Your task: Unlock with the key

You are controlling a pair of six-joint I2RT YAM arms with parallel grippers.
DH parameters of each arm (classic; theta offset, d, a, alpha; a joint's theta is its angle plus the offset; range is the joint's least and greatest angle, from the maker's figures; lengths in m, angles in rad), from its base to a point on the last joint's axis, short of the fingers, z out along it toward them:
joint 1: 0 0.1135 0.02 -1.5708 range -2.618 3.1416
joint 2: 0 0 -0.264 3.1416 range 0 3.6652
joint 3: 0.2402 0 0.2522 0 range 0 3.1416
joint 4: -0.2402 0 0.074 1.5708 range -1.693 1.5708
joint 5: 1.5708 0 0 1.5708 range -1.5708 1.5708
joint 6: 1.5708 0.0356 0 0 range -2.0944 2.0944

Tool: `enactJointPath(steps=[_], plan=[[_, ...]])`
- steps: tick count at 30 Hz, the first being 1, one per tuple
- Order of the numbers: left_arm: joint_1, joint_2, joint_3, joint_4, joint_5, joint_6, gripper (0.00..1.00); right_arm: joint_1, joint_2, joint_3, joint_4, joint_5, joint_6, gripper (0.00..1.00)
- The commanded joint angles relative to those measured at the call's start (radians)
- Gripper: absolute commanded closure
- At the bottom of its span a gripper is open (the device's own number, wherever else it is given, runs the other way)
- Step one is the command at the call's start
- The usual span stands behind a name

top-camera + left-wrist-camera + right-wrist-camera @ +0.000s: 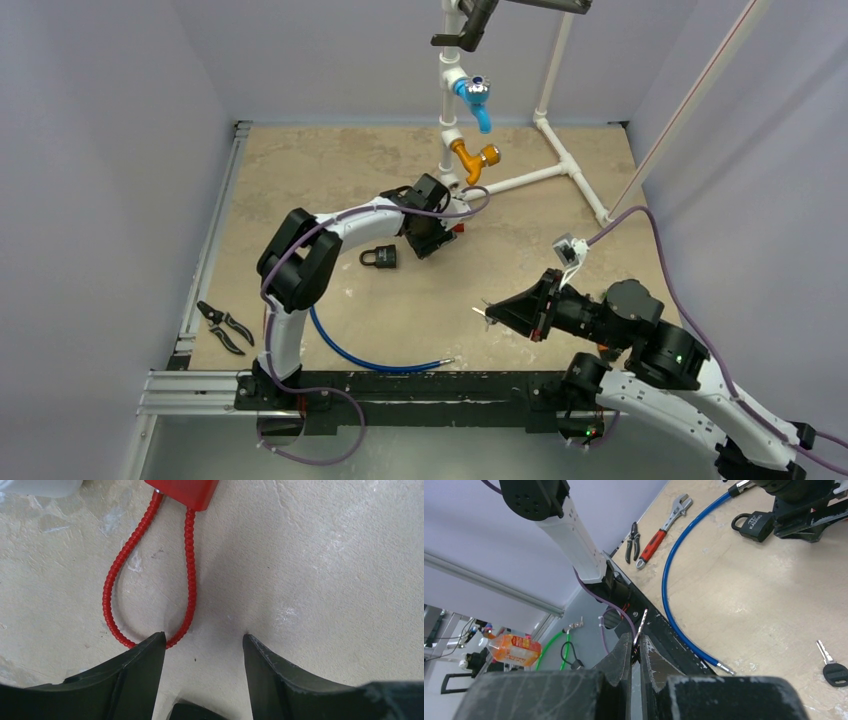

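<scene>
My right gripper (pixel 635 642) is shut on a silver key (pixel 641 626), whose blade sticks out past the fingertips. In the top view that gripper (pixel 490 313) hovers right of centre, key (pixel 480 312) pointing left. A black padlock (pixel 380 257) lies on the table, also seen in the right wrist view (pixel 754 525). My left gripper (pixel 204 637) is open, low over the table. A red cable lock (pixel 182 490) lies ahead of it, and its cable loop (pixel 112 580) runs under the left fingertip (pixel 150 645). In the top view the left gripper (pixel 440 238) sits just right of the padlock.
A second key with a black head (pixel 831 669) lies on the table. A blue cable (pixel 370 358) curves along the near edge. Pliers (pixel 222 325) and a red-handled wrench (pixel 659 532) lie at the left. A white pipe frame (pixel 545 175) with blue (pixel 475 95) and orange (pixel 472 158) valves stands at the back.
</scene>
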Motion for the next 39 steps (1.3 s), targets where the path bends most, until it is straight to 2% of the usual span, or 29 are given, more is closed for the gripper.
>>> enactJointPath(steps=[1,5,9,13,17,22,26,28,30,32,34,39], plan=[[-0.03,-0.03,-0.04,0.012,0.035,0.035,0.43,-0.001,0.026,0.007,0.058,-0.031,-0.014,1.0],[-0.058,-0.042,-0.09,0.004,0.061,0.11,0.44,-0.001,0.035,0.011,0.07,-0.038,-0.009,1.0],[-0.065,-0.034,-0.088,-0.057,0.137,0.138,0.52,-0.001,0.03,0.016,0.066,-0.026,0.0,1.0],[-0.066,-0.08,-0.114,0.002,0.146,0.176,0.51,-0.002,0.028,0.021,0.059,-0.024,0.011,1.0],[-0.102,-0.142,-0.136,0.056,0.055,0.248,0.49,-0.001,0.022,0.023,0.059,-0.024,0.014,1.0],[-0.14,-0.221,-0.219,0.177,-0.041,0.467,0.51,-0.001,0.008,0.028,0.043,-0.015,0.012,1.0],[-0.142,-0.265,-0.313,0.369,-0.111,0.652,0.6,-0.001,-0.014,0.026,0.041,-0.008,0.01,1.0],[-0.141,-0.263,-0.347,0.473,-0.147,0.721,0.7,-0.002,-0.022,0.027,0.037,-0.006,0.01,1.0],[-0.134,-0.251,-0.378,0.582,-0.159,0.783,0.84,-0.002,-0.024,0.032,0.032,-0.009,0.01,1.0],[-0.127,-0.232,-0.375,0.627,-0.163,0.796,0.94,-0.001,-0.024,0.035,0.025,-0.007,0.007,1.0],[-0.119,-0.203,-0.338,0.608,-0.173,0.785,0.98,-0.001,-0.026,0.035,0.024,-0.005,0.004,1.0],[-0.1,-0.133,-0.31,0.624,-0.181,0.824,0.98,-0.002,-0.035,0.04,0.015,0.003,0.005,1.0]])
